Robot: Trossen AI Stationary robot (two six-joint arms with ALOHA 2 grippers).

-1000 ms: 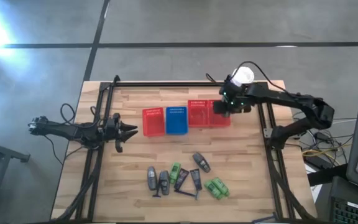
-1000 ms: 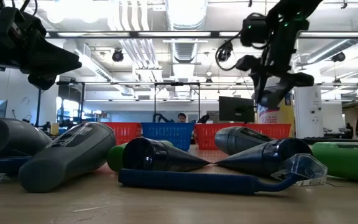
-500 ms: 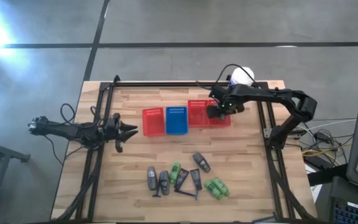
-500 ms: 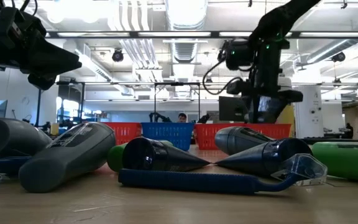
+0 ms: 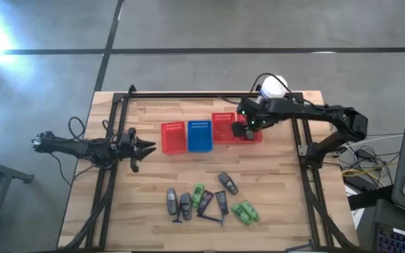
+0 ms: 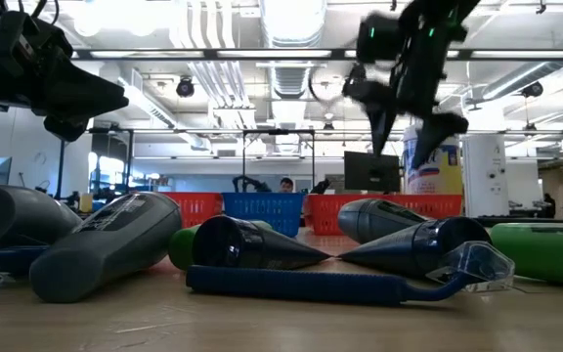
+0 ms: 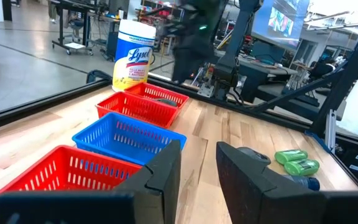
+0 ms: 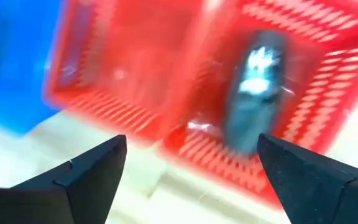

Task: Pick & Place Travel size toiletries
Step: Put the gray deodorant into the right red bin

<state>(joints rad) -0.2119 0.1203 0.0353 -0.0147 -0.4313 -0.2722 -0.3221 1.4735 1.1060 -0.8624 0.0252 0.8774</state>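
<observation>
- The right gripper [image 5: 242, 131] is hanging over the red baskets at the far side of the tabletop [image 5: 280, 204]. Its jaws are spread wide and are holding nothing.
- In the right wrist view, one grey bottle [image 8: 253, 93] is lying inside the red basket [image 8: 303, 93] on the right end of the row. The spread fingers [image 8: 92, 171] are showing on both sides of it, not touching it.
- The left gripper [image 5: 145, 147] is waiting at the left side of the tabletop, just beside the left red basket [image 5: 172, 137]. Its jaws are a little apart and are holding nothing.
- A blue basket [image 5: 200, 135] is sitting between the red ones.
- A big yellow canister with a white lid [image 5: 273, 86] is standing at the far edge, behind the right gripper.
- The other toiletries are lying in a bunch near the front edge of the tabletop, well apart from the baskets.
- In that bunch, two grey bottles [image 5: 178, 203] are lying side by side on the left.
- A green bottle [image 5: 198, 195] and dark tubes [image 5: 214, 203] are lying in the middle.
- One more grey bottle [image 5: 228, 183] is lying a bit farther back.
- Two green bottles [image 5: 245, 211] are lying together on the right.
- A thin dark razor stick [image 6: 301, 285] is lying in front of the tubes.
</observation>
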